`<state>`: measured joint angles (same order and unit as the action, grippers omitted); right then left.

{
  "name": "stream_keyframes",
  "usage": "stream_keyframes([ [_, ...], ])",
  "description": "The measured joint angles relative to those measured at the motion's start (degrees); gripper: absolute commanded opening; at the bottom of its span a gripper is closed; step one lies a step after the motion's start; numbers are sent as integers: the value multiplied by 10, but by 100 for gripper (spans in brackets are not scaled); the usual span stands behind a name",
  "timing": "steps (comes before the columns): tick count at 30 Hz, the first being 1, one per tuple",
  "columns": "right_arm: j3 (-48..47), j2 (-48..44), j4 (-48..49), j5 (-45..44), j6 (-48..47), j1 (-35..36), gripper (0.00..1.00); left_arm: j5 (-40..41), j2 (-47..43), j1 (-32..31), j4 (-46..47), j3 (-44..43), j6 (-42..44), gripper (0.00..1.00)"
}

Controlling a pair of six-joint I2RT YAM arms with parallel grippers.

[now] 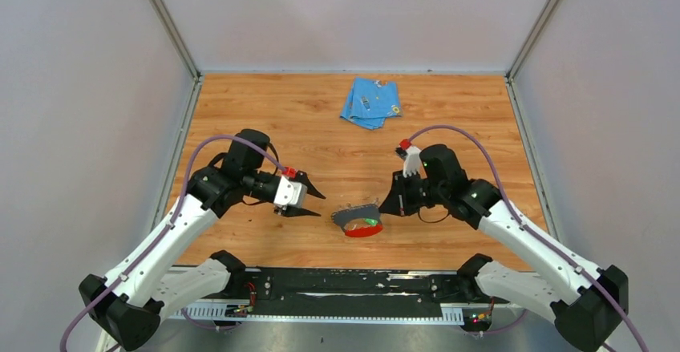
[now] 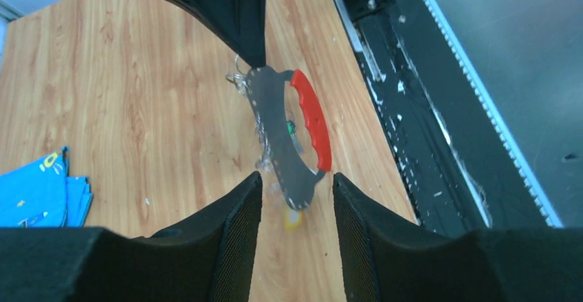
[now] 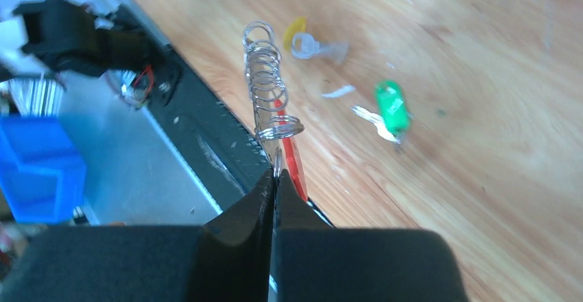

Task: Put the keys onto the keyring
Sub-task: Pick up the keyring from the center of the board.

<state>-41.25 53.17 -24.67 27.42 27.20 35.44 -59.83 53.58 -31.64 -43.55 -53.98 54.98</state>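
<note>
The keyring (image 1: 358, 216), a flat grey piece with a red strip (image 2: 313, 120), is held up above the wood. My right gripper (image 3: 273, 178) is shut on its thin far end, with a coil of wire rings (image 3: 268, 95) just beyond the fingertips. The green key (image 3: 390, 106) lies on the table below the keyring and shows through its opening (image 2: 291, 127). The yellow key (image 3: 297, 35) lies further off, a blurred yellow spot (image 2: 293, 218) under the keyring's near tip. My left gripper (image 2: 297, 178) is open, its fingertips either side of that near tip without touching it.
A folded blue cloth (image 1: 370, 102) lies at the back of the table. The black rail (image 1: 345, 284) with the arm bases runs along the near edge, in front of the keyring. White walls close in both sides.
</note>
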Motion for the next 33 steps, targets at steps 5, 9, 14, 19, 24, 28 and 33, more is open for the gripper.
stream_keyframes([
  [5,-159,54,-63,-28,-87,113,0,-8,0,0,59,-13,-118,53],
  [9,-303,119,-126,-66,-165,190,0,-3,-20,0,144,-10,-222,62],
  [14,-442,193,-216,-115,-239,254,0,-1,-69,0,229,22,-311,69],
  [19,-533,266,-292,-163,-286,293,0,-1,-86,-1,308,57,-401,70],
  [24,-603,324,-351,-205,-315,327,0,-19,-81,-10,341,88,-433,66],
  [28,-617,331,-378,-227,-325,340,0,-40,-72,-16,313,89,-381,59],
  [33,-615,331,-399,-245,-330,346,0,-51,-60,-18,244,72,-298,51],
])
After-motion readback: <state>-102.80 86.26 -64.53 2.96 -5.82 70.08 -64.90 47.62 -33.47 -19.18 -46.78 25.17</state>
